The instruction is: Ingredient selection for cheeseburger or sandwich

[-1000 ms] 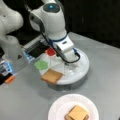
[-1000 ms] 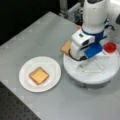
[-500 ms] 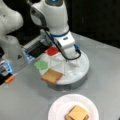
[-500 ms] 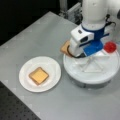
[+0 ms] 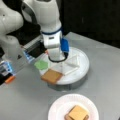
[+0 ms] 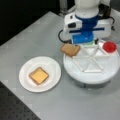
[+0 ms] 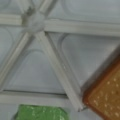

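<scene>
My gripper (image 6: 84,41) hangs low over the back-left part of the white sectioned tray (image 6: 90,73), its fingers hidden by the hand. Below it a green leaf (image 5: 42,65) lies on the tray's rim, and a brown toast square (image 6: 70,49) rests beside it. A red disc (image 6: 109,46) sits on the tray's rim on a front view's right. In the wrist view, the green leaf (image 7: 40,112) is at the bottom edge and the toast (image 7: 106,96) at the lower right, with no fingers showing. The sandwich (image 6: 38,75), brown toast with yellow cheese on top, lies on the paper plate (image 6: 25,82).
The tray's raised dividers (image 7: 58,70) meet at a hub (image 7: 35,21), and the sections nearest it hold nothing. The robot's base (image 5: 12,50) with coloured cables stands at a front view's left. Grey tabletop (image 6: 32,37) surrounds plate and tray.
The arm has drifted slightly to the left over the tray in both front views. The toast, leaf, red disc and plate stack have not moved.
</scene>
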Motion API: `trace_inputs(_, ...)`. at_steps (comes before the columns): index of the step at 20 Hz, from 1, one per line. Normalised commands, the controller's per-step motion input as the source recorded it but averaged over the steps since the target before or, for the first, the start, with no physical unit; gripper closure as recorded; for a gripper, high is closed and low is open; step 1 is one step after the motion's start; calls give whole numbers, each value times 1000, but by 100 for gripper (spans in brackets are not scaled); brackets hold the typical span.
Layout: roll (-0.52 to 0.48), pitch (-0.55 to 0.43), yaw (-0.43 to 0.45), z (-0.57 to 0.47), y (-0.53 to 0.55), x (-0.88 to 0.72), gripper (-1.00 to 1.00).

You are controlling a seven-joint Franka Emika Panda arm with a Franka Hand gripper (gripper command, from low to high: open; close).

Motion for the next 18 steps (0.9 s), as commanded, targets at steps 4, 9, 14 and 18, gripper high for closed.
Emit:
trace_inputs(4,-5,102,-446,121,-244,-61,-100)
trace_inputs(9,59,155,-482,215,-398,50,-100)
trace_inputs(14,106,148,-396,177,-431,219,-100)
trace_inputs(18,364,225,-277,241,-451,358,-100)
